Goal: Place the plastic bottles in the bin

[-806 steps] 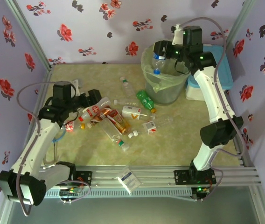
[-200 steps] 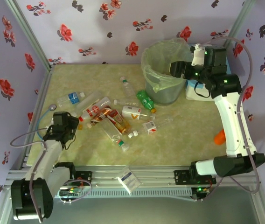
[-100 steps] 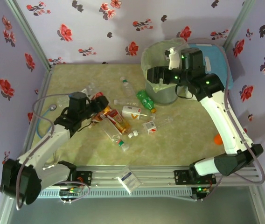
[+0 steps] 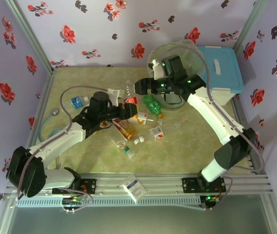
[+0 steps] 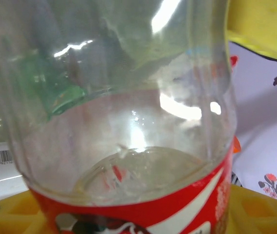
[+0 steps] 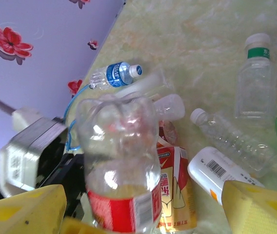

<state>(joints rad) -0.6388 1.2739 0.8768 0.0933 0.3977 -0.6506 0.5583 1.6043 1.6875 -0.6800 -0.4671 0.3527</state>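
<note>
Pinched in the left gripper's [image 4: 122, 110] fingers, a red-labelled bottle [image 6: 121, 187] is held up between the right gripper's [image 6: 139, 212] spread fingers, which are not yet closed on it. Many other bottles [image 4: 128, 127] lie on the table [image 4: 197, 141], so most must yet reach the bin [image 4: 189, 56] behind.

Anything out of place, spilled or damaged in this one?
One item: a small white-and-blue packet lies askew on the metal rails at the near edge, off the table. The loose bottles lying on their sides are the expected clutter. No spill or damage shows.
</note>
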